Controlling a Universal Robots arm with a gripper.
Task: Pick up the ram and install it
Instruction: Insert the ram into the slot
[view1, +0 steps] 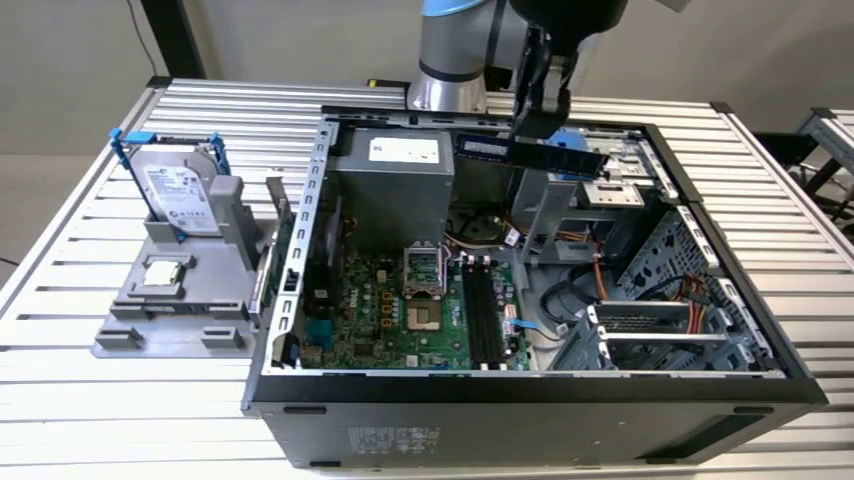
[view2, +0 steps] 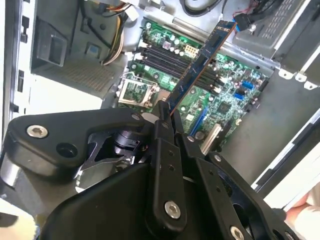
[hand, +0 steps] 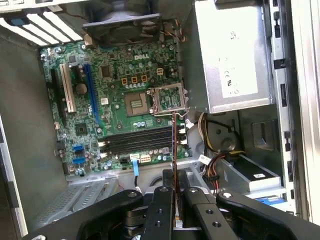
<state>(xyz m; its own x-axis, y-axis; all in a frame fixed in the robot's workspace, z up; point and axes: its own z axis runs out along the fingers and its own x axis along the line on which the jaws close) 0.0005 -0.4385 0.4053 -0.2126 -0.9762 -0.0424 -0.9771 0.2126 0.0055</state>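
Gripper (view1: 531, 135) hangs above the open computer case (view1: 534, 385), over the case edge nearest the arm's base. Its fingers are clamped on the ram (view1: 561, 158). I see the stick lying roughly level in the exterior view, lengthwise along that case edge, held near its middle and clear of everything below it.

In the second wrist view the gripper (view2: 162, 112) pinches the ram (view2: 200, 65) near its middle. One end of the stick runs out over the motherboard (view2: 227, 100), with its gold contact edge visible along one long side.

In the first wrist view the gripper (hand: 175, 192) shows the ram (hand: 174, 145) edge-on, a thin line crossing the black memory slots (hand: 137, 140) well below it. The processor socket (hand: 136, 102) sits just beyond the slots, and the grey power supply (hand: 232, 60) is beside the board.

The case stands on the slatted bench (view1: 80, 400), toward its middle. Near the bench edge on the exterior view's left is a grey fixture (view1: 127, 340). The hard drive (view1: 180, 190) stands upright in it in a blue frame, and the processor chip (view1: 163, 272) lies flat on it, nearer the bench's front edge. Both are well apart from the gripper.
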